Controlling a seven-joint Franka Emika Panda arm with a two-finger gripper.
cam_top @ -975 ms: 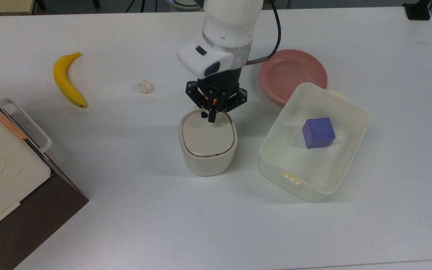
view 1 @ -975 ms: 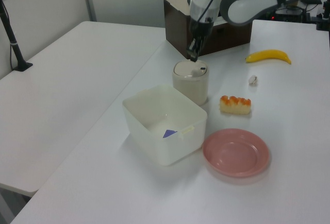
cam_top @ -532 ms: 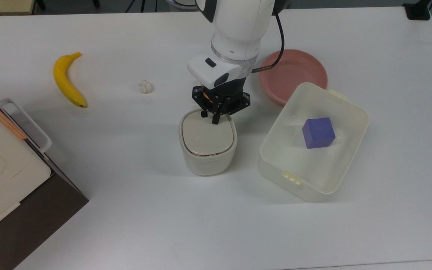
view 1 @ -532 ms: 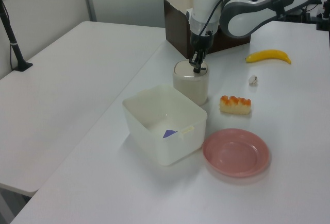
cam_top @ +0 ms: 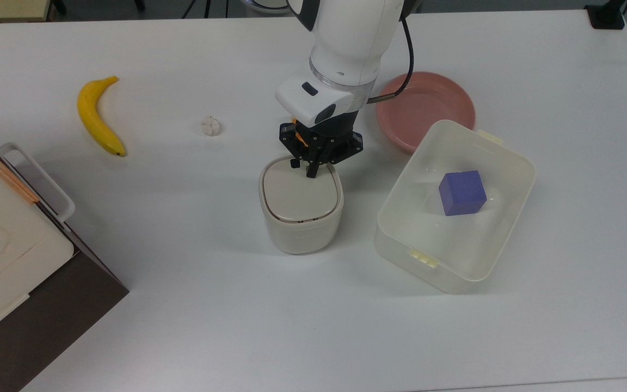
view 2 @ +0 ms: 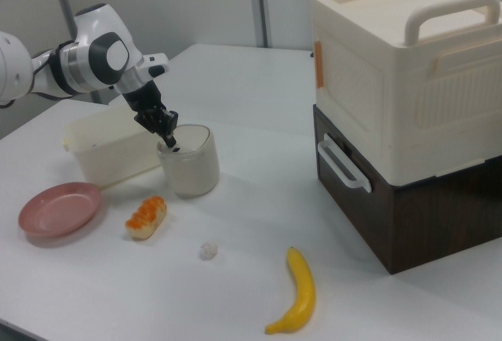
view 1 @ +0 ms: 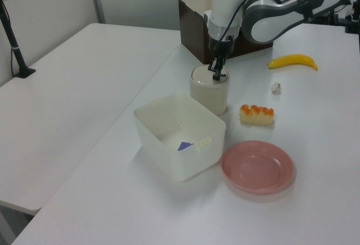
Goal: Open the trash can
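The trash can point(cam_top: 301, 209) stood near the middle of the desk point(cam_top: 237, 326), its flat beige lid point(cam_top: 298, 193) down and level, with the translucent box point(cam_top: 455, 207) holding a purple cube point(cam_top: 461, 192) just beside it on the top view's right. The hand point(cam_top: 310, 170) was closed to a single point, gripping nothing, and pressed straight down at the lid's rim on the side toward the pink plate point(cam_top: 425, 109), beside the small black button point(cam_top: 294, 163). By my judgement, the step was to push that button until the latch let go. The tip should have moved onto the button, not stayed on the lid itself, with the push kept vertical so the light can did not tip or slide, and the arm should then have lifted clear of the rising lid.
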